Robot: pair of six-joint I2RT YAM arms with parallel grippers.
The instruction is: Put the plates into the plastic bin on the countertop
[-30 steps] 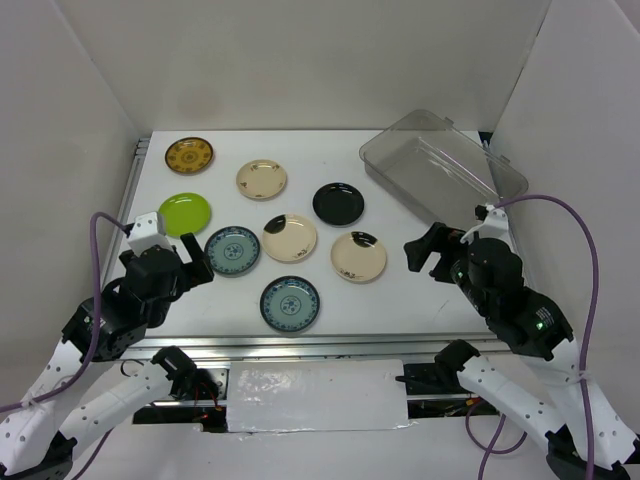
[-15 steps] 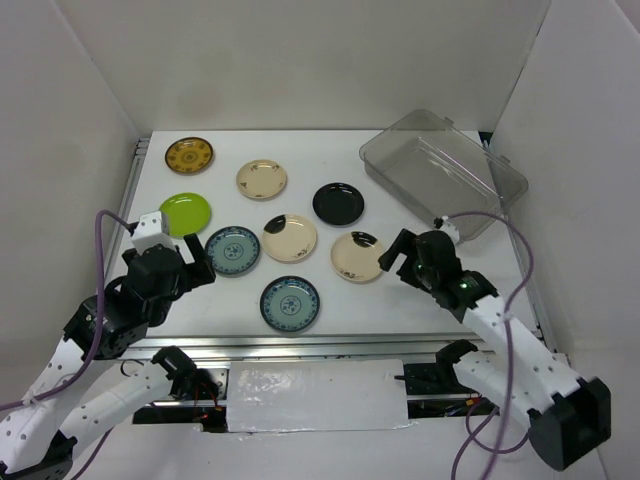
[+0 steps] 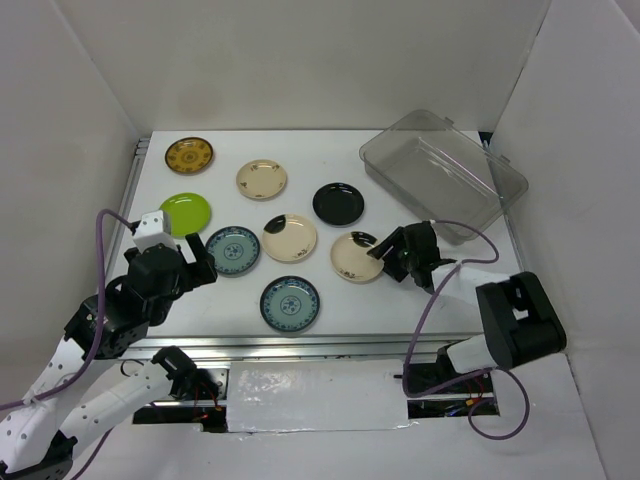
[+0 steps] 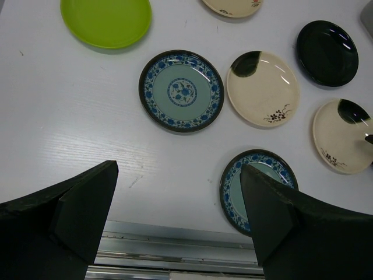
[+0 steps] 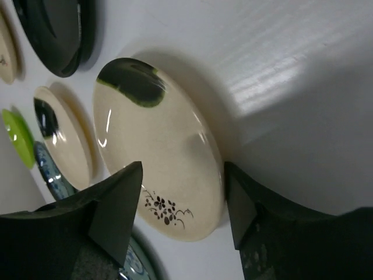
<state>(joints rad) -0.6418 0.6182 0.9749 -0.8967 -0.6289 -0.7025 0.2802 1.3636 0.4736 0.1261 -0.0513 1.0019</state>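
Eight small round plates lie flat on the white rectangular countertop (image 3: 300, 150). Each is apart from the others, and all are outside the one clear rectangular plastic bin (image 3: 442, 175), which stands at an angle in the upper right of the top view.

Counted by kind:
- One mustard patterned plate (image 3: 189, 154) is at the upper left.
- One lime green plate (image 3: 185, 213) is just below it.
- One plain cream plate (image 3: 261, 179) is to the right of the mustard one.
- One glossy black plate (image 3: 338, 203) is right of the middle.
- Two cream plates carry a black patch: the left patched plate (image 3: 289, 237) at the centre, and the right patched plate (image 3: 355, 258) to its lower right.
- Two are blue-green and patterned: the upper blue-green plate (image 3: 232, 250) at centre left, and the lower blue-green plate (image 3: 290, 303) nearest the bottom edge.

There are two arms. The right gripper (image 5: 182, 169) is low at the right rim of the right patched plate. Its jaws are apart and astride that rim, one finger over the plate's face and the other outside, right at its edge. The plate rests on the countertop, and nothing is clamped.

The left gripper (image 4: 178, 170) hangs above the lower left of the countertop with its jaws spread wide and nothing between them. In its wrist view both blue-green plates lie beneath it.
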